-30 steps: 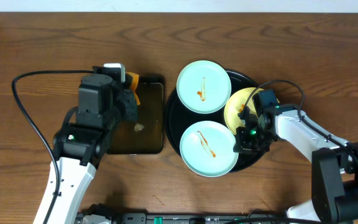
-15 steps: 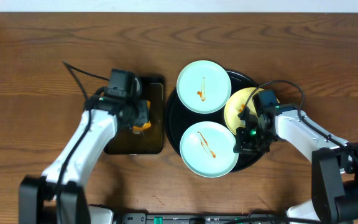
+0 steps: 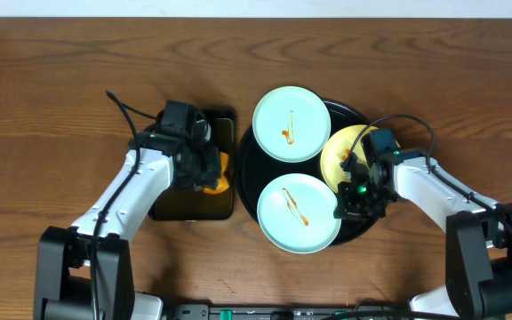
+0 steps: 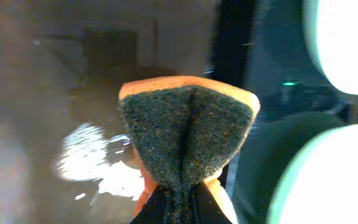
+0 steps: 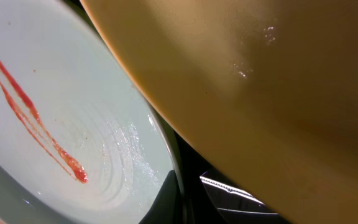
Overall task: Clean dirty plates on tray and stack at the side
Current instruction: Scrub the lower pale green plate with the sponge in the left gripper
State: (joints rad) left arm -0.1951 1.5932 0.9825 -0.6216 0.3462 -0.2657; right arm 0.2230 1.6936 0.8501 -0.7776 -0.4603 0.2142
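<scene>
1. My left gripper: fingers clamped on the narrow end of a sponge. The sponge is orange, folded, with its dark scouring face outward.
2. Beneath it: the rectangular black tray, wet and glinting. The sponge hangs over this tray's right edge.
3. In the way: that tray's right rim, then the rim of the round black tray just beside it.
4. On the round tray, nearest my left gripper: the upper mint plate and the lower mint plate. Each has a thin orange-brown smear and overhangs the tray's edge.
5. The yellow plate: on the tray's right side, partly covered by my right arm.
6. My right gripper: at the yellow plate's near edge, between it and the lower mint plate. Its fingers are closed.
7. All stands on the wooden table.
8. Change: half a second ago the sponge was over the middle of the rectangular tray, and it is now nearer the round tray. The right arm and plates are unchanged.
</scene>
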